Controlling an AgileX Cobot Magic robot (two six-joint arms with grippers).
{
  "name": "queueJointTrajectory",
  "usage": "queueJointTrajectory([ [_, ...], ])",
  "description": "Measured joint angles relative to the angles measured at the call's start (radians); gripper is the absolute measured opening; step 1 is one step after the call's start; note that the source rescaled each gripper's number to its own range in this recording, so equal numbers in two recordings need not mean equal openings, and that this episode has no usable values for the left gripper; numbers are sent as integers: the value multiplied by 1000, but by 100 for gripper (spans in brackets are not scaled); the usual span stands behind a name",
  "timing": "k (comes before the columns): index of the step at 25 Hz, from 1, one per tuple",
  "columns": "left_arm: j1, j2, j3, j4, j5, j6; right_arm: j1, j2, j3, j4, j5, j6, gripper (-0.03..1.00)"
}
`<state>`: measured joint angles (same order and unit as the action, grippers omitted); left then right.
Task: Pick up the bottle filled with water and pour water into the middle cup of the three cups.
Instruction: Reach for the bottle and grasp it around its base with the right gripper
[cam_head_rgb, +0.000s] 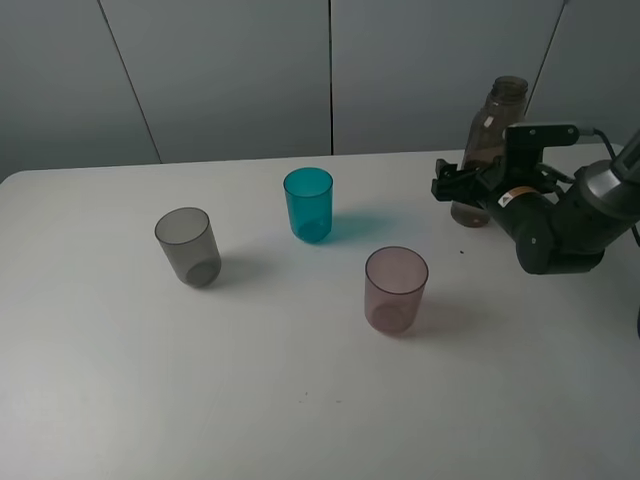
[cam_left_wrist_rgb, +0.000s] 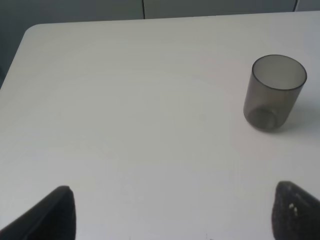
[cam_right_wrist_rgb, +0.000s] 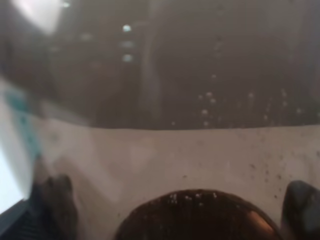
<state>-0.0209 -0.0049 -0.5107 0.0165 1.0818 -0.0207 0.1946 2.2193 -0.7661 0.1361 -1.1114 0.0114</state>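
High view: the bottle (cam_head_rgb: 497, 125) stands upright near the bench's (cam_head_rgb: 300, 400) far right corner, with the right gripper (cam_head_rgb: 466, 192) at its base. The middle cup (cam_head_rgb: 308, 204) stands mid-bench.

Left wrist: the left gripper (cam_left_wrist_rgb: 172, 216) is spread.

Right wrist: its fingers (cam_right_wrist_rgb: 50, 200) are spread, flanking the bottle.

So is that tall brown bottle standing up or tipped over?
Upright. The bottle stands on its base on the table, with its neck and capless mouth pointing straight up.

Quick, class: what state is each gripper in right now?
Left gripper: open, holding nothing.
Right gripper: open, fingers spread either side of the bottle, not yet clamped.
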Motion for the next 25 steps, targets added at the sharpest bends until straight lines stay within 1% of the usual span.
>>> queueJointTrajectory([
  [11, 0, 0, 0, 0, 0, 0, 0, 0, 0, -7, -12, 0, 99],
  [12, 0, 0, 0, 0, 0, 0, 0, 0, 0, -9, -12, 0, 87],
  [13, 0, 0, 0, 0, 0, 0, 0, 0, 0, -10, -12, 0, 66],
  [14, 0, 0, 0, 0, 0, 0, -2, 0, 0, -7, -13, -3, 29],
  [15, 0, 0, 0, 0, 0, 0, -4, 0, 0, -5, -15, -5, 0],
  [16, 0, 0, 0, 0, 0, 0, -4, 0, 0, -7, -15, -6, 3],
  [21, 0, 0, 0, 0, 0, 0, -4, 2, 0, -26, -15, -6, 3],
  [25, 0, 0, 0, 0, 0, 0, -4, 2, 0, -64, -13, 7, 3],
])
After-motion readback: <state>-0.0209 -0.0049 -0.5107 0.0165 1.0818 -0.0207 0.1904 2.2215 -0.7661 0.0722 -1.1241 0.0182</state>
